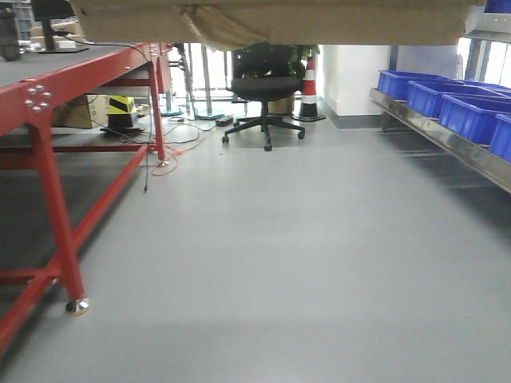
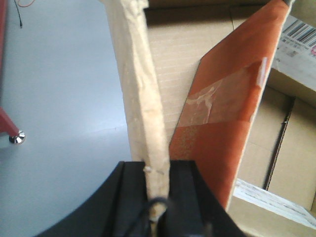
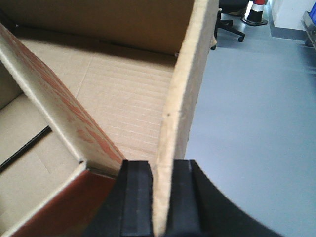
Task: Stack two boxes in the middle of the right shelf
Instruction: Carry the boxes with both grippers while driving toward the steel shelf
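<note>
Left fingers (image 2: 133,197) and right fingers (image 3: 136,197) each pinch an opposite wall of the open brown cardboard box (image 1: 279,20), likely to share its weight and keep it level.

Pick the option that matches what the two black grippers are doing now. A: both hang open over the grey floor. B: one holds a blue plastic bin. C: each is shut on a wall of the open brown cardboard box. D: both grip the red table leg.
C: in the wrist views the left gripper and the right gripper each pinch a wall of the open brown cardboard box.
</note>
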`<control>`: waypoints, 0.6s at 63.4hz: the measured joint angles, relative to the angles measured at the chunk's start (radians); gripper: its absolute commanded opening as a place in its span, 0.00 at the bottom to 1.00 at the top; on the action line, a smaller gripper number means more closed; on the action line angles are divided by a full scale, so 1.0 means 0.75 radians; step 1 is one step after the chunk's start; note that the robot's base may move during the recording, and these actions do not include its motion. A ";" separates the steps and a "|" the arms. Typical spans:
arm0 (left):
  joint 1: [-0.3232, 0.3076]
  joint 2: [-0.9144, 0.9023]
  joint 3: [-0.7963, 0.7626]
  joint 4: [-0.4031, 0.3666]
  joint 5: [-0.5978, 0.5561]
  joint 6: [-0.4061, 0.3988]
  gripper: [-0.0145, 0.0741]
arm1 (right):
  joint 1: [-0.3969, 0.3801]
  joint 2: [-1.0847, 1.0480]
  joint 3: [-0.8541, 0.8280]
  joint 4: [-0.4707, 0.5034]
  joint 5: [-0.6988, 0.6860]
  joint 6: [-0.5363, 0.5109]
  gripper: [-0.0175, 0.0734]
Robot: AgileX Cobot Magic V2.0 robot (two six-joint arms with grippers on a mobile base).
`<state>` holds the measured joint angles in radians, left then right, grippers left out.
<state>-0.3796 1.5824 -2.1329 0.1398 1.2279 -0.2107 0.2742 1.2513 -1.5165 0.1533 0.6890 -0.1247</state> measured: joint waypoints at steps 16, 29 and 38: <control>0.000 0.000 0.000 0.000 0.000 0.000 0.04 | 0.000 0.000 0.000 0.000 0.000 0.000 0.02; 0.000 0.000 0.000 0.000 0.000 0.000 0.04 | 0.000 0.000 0.000 0.000 0.000 0.000 0.02; 0.000 0.000 0.000 0.000 0.000 0.000 0.04 | 0.000 0.000 0.000 0.000 0.000 0.000 0.02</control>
<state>-0.3796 1.5824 -2.1329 0.1398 1.2279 -0.2107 0.2742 1.2513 -1.5165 0.1533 0.6890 -0.1247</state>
